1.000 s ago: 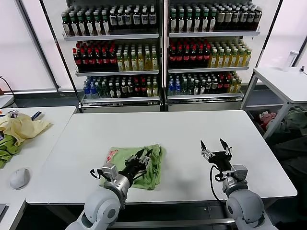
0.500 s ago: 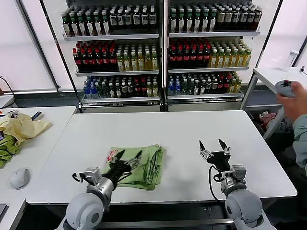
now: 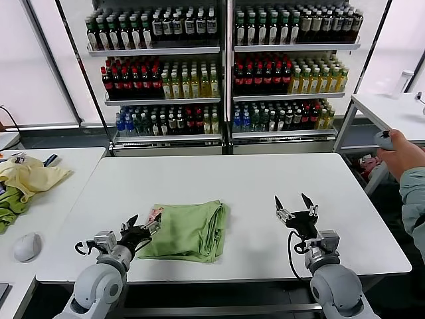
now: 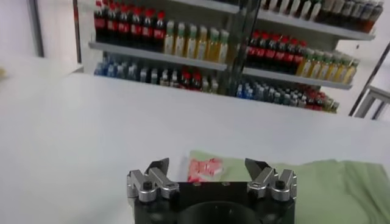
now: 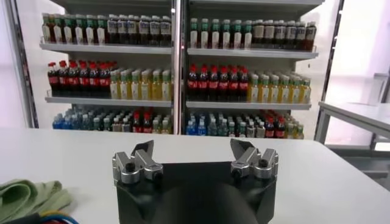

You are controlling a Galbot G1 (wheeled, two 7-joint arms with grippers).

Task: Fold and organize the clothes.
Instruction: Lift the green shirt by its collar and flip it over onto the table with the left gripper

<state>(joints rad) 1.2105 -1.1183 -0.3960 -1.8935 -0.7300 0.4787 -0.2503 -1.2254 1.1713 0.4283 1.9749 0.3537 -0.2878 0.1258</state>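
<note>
The light green polo shirt [image 3: 189, 231] lies folded into a compact rectangle on the white table [image 3: 265, 179], its red-and-white print [image 3: 155, 214] showing at the left edge. In the left wrist view the shirt [image 4: 317, 182] and its print [image 4: 204, 168] lie just ahead of the jaws. My left gripper [image 3: 141, 225] is open with nothing between its fingers, just off the shirt's left edge, at the table's front. My right gripper [image 3: 292, 205] hovers open and empty to the right of the shirt, a hand's width away. Its wrist view shows the shirt [image 5: 27, 198] off to one side.
A side table on the left carries a pale yellow cloth [image 3: 30, 176], a darker green cloth [image 3: 10, 205] and a white mouse [image 3: 26, 247]. Drink shelves [image 3: 219, 66] stand behind the table. A person's hand holding a controller [image 3: 392, 147] is at the right edge, beside another white table [image 3: 392, 113].
My left gripper opened fully and drew back left off the cloth to its left edge. The right gripper barely moved. A person's hand came into view at the right.
</note>
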